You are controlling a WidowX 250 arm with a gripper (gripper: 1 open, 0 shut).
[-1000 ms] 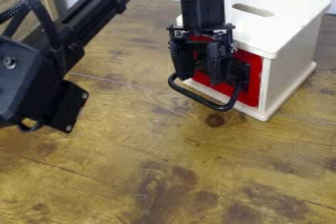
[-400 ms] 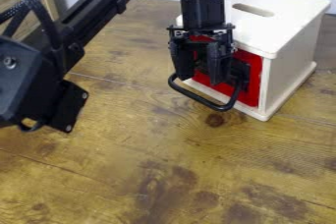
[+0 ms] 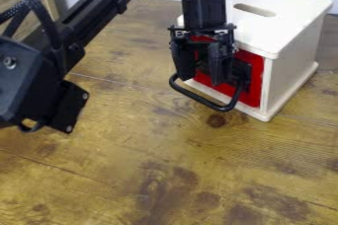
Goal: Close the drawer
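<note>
Closing the drawer [image 3: 248, 83] looks like easy work, because it seems light and stiff, its red front flush or nearly flush with the box [image 3: 294, 34] at one o'clock in the view. The painted face may be somewhat slippery, so a flat push on it, near the middle, is probably better than a grasp; the black handle [image 3: 201, 98] could serve too, but a loop may catch a finger. The gripper [image 3: 227, 71] is spread open, just before the red front, and it hides part of this front. The arm [image 3: 99, 32] comes from ten o'clock; the table [image 3: 145, 160] at six o'clock shows no obstacle.
</note>
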